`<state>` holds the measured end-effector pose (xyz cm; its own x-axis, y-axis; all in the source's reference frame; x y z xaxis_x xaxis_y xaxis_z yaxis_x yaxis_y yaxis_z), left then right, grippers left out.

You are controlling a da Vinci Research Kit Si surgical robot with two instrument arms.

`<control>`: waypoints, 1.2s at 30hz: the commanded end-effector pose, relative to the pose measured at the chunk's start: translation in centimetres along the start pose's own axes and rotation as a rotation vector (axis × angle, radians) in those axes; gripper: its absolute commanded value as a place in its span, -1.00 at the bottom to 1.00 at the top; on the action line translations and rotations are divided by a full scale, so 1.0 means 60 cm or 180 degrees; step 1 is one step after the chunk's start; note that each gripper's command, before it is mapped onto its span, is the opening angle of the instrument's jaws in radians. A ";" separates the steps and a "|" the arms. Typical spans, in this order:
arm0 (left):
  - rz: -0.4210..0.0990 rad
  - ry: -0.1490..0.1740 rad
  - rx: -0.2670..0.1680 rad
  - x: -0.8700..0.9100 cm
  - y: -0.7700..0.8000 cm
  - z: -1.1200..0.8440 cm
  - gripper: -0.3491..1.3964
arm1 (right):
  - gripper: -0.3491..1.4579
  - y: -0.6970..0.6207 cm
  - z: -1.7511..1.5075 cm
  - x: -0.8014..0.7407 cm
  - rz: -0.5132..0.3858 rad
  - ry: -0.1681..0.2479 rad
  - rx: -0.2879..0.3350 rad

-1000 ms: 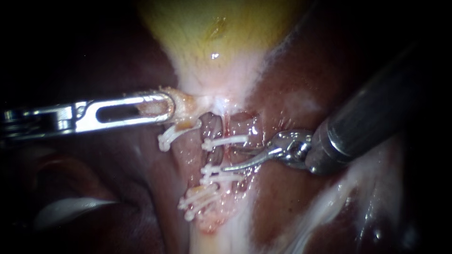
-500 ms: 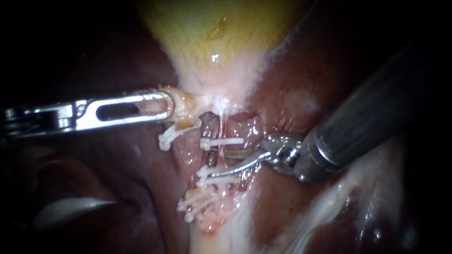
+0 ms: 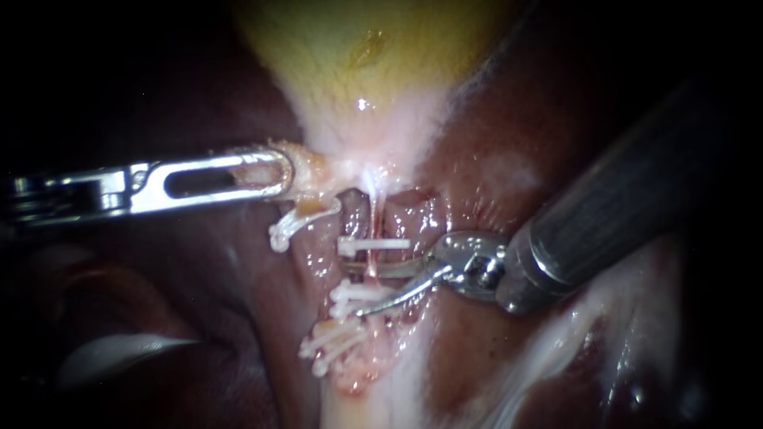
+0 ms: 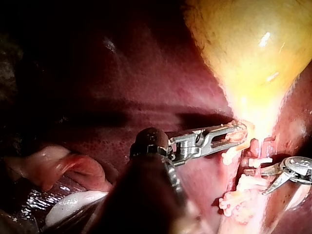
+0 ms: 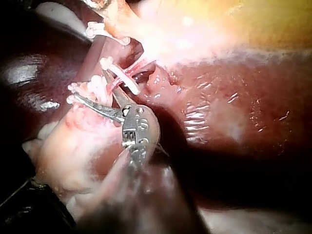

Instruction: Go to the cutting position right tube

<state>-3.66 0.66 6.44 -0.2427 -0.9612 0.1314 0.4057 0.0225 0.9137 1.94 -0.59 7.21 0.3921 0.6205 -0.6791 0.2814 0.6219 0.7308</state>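
Three close cameras ringed round the white clips (image 3: pixel 350 292).
The endoscope faces the clips squarely, with the gallbladder (image 3: pixel 373 56) above them. The left wrist camera looks along the left instrument (image 4: pixel 241 131), the clips just past its tip. The right wrist camera looks down the right instrument (image 5: pixel 95 90), nearest to them. All three views share the clips.

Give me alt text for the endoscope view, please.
The right instrument, jaws open, reaches between white clips on a thin tube. The left instrument grips the narrow base of the yellow gallbladder; dark red liver lies around.
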 end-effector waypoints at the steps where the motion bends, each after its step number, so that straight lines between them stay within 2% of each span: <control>1: 0.0000 0.0001 0.0002 0.0000 0.0000 0.0000 -1.00 | 0.93 0.0003 0.0002 0.0001 -0.0034 0.0029 -0.0037; 6: -0.0002 0.0002 0.0003 -0.0001 -0.0001 0.0000 -1.00 | 0.99 0.0021 0.0012 0.0006 -0.0112 0.0159 -0.0167; 14: -0.0002 0.0002 0.0002 -0.0001 -0.0001 0.0000 -1.00 | 0.99 0.0036 0.0028 0.0016 -0.0113 0.0311 -0.0201; 17: -0.0002 0.0002 0.0002 -0.0001 -0.0001 0.0000 -1.00 | 0.99 0.0036 0.0030 0.0018 -0.0077 0.0363 -0.0197; 30: 0.0002 -0.0003 -0.0002 -0.0003 0.0009 0.0002 -1.00 | 0.99 0.0017 0.0042 0.0023 -0.0033 0.0410 -0.0093; 36: 0.0005 0.0003 -0.0008 -0.0002 0.0011 0.0002 -1.00 | 0.99 0.0017 0.0044 0.0024 -0.0032 0.0410 -0.0087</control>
<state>-3.64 0.67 6.51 -0.2418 -0.9612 0.1327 0.4076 0.0234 0.9129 2.26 -0.56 7.20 0.2726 0.6693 -0.6912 0.2607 0.6402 0.7226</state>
